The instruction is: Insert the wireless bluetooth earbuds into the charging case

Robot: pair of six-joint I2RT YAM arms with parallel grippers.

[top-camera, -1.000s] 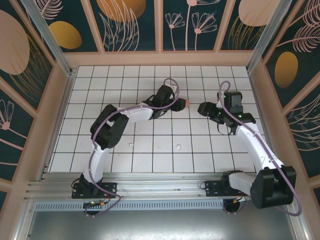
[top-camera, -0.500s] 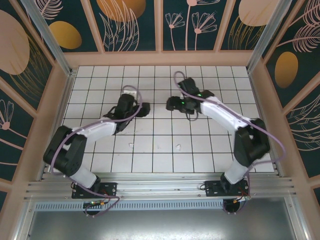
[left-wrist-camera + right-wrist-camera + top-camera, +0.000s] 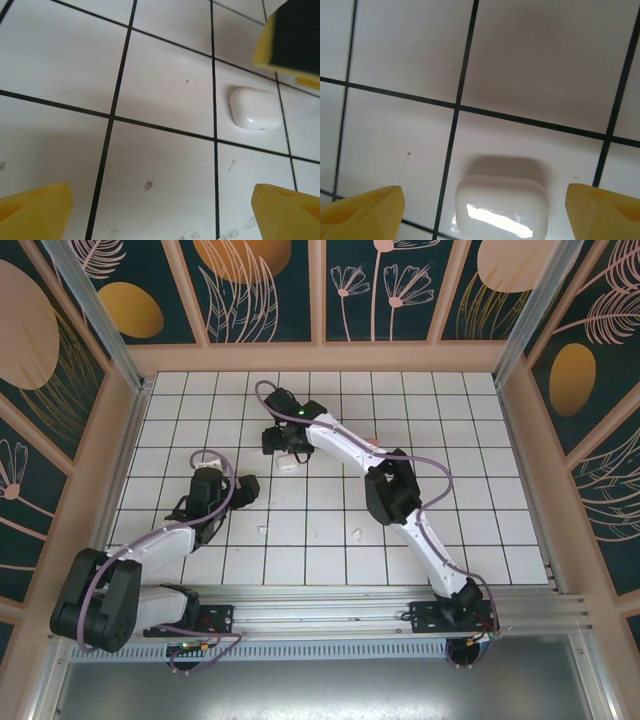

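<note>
A closed white charging case (image 3: 290, 464) lies on the tiled floor at the back, left of centre. My right gripper (image 3: 285, 451) hovers just over it, open. In the right wrist view the case (image 3: 501, 205) sits low between the two yellow fingertips (image 3: 362, 210), touching neither. My left gripper (image 3: 245, 487) is open a little nearer and to the left. Its wrist view has the case (image 3: 255, 108) ahead on the right, well beyond its own fingertips (image 3: 35, 210). Two tiny white earbuds (image 3: 262, 530) (image 3: 355, 535) lie apart on tiles nearer the arms' bases.
The white tiled floor (image 3: 450, 510) is fenced by a low wooden wall (image 3: 320, 358) on three sides. The right arm (image 3: 390, 490) stretches diagonally across the middle. A yellow-and-black finger of the right gripper (image 3: 290, 35) shows at the top right of the left wrist view.
Both arms have swung left. The right gripper crossed from the right side to above the white case. The left gripper drew back toward the near left. Both jaws have opened wider.
</note>
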